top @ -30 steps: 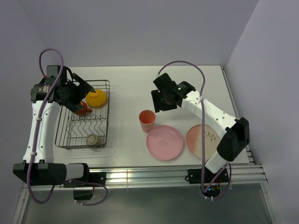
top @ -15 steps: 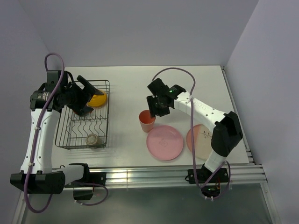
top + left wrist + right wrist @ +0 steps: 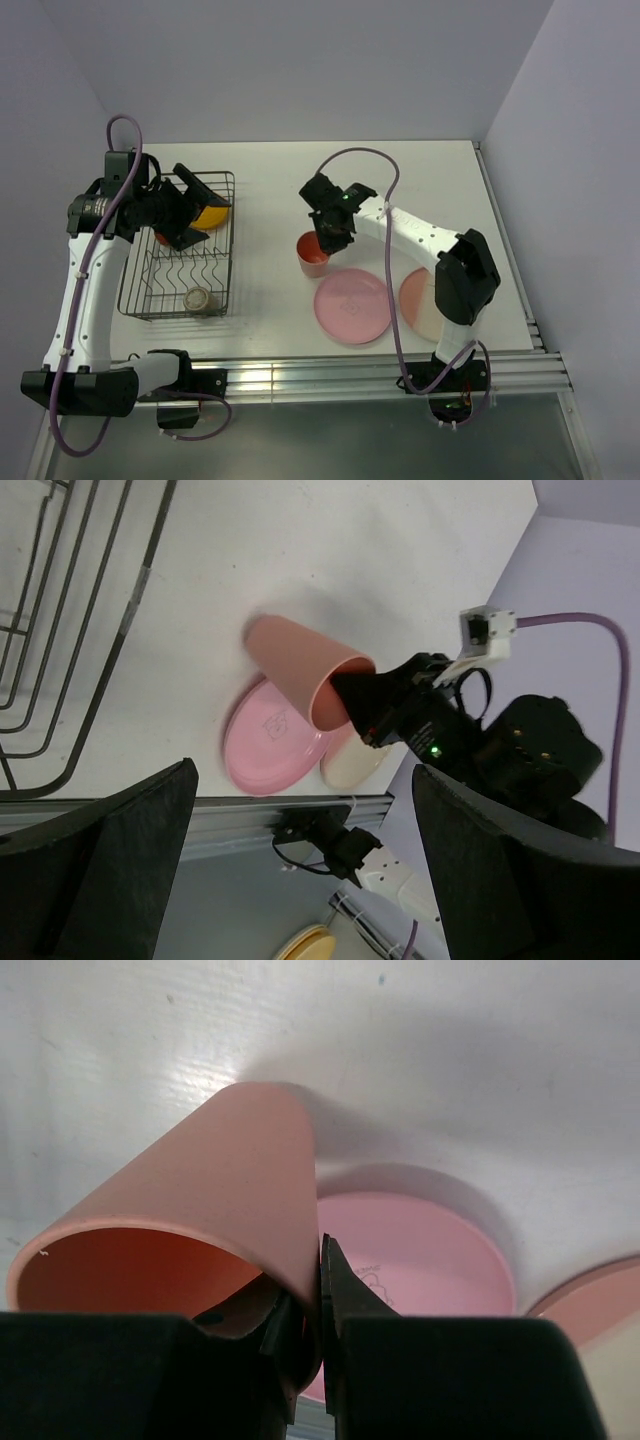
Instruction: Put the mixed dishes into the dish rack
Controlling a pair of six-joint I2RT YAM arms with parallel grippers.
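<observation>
Right wrist: right gripper [image 3: 312,1290] pinches smooth pink tumbler [image 3: 215,1185] at rim; left gripper [image 3: 305,875] wide, empty.

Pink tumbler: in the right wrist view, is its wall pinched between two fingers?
Yes: the right gripper has one finger inside the pink tumbler and one outside.

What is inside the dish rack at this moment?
In the dish rack a small speckled beige cup sits at the near end, an orange-yellow bowl at the far end. The left end effector covers part of the bowl; anything beneath it is hidden.
</observation>
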